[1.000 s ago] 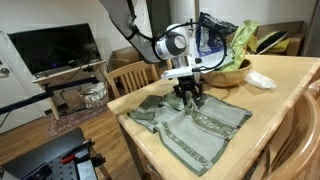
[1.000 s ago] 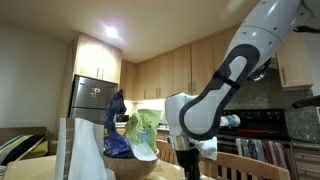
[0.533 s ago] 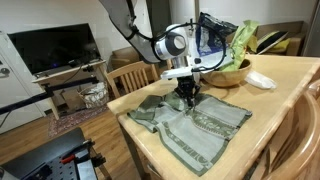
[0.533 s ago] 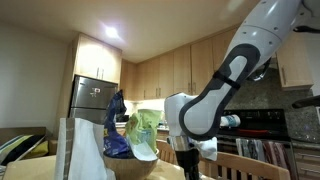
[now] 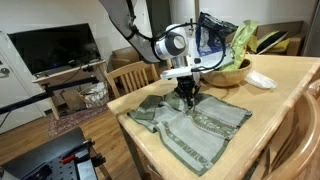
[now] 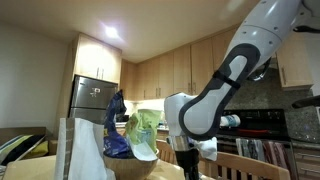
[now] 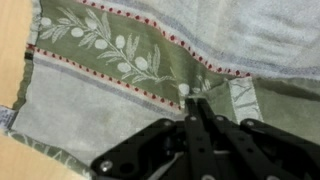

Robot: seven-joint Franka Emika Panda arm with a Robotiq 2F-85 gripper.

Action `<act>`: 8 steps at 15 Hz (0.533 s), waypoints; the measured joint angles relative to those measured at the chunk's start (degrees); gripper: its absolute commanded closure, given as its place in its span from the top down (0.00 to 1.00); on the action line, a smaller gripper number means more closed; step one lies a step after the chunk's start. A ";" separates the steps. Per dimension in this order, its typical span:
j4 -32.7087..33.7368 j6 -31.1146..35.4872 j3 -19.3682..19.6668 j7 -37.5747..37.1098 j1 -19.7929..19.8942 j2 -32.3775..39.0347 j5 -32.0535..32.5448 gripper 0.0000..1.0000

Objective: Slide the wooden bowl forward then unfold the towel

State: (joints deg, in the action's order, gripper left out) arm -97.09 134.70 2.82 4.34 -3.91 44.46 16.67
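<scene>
The grey-green towel (image 5: 195,125) lies partly folded on the wooden table (image 5: 275,125), with an olive-branch stripe and red stitching showing in the wrist view (image 7: 110,45). My gripper (image 5: 187,97) points straight down onto the towel's far part. Seen from the wrist, its fingers are pressed together (image 7: 193,101) on a fold of cloth beside the stripe. The wooden bowl (image 5: 232,72) stands behind the gripper, apart from it, and holds a blue bag and a light-green one. Its dark side (image 6: 132,168) sits right of my gripper (image 6: 188,166).
A crumpled white bag or cloth lies to the right of the bowl. A wooden chair (image 5: 130,78) stands at the table's far-left corner, with a television (image 5: 55,48) beyond it. The table's edge runs close to the towel's left side (image 7: 8,70).
The fingers have closed onto the towel: one second ago they stood apart, and they have been together since half a second ago. The arm and the bowl have not moved.
</scene>
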 measured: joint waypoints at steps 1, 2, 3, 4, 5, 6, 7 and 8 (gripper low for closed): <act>0.00 0.00 0.00 0.00 0.00 -0.01 0.00 0.50; 0.00 0.00 0.00 0.00 0.00 -0.03 0.00 0.56; 0.00 0.00 0.00 0.00 0.00 -0.04 0.00 0.65; 0.00 0.00 0.00 0.00 0.00 -0.05 0.00 0.72; 0.00 0.00 0.00 0.00 0.00 -0.05 0.00 0.78; 0.00 0.00 0.00 0.00 0.00 -0.05 0.00 0.87; 0.00 0.00 -0.01 0.00 0.00 -0.05 0.00 0.93; 0.00 -0.02 -0.03 0.01 0.00 -0.05 -0.01 0.99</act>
State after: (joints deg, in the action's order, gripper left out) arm -97.09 134.68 2.79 4.35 -3.91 44.41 16.65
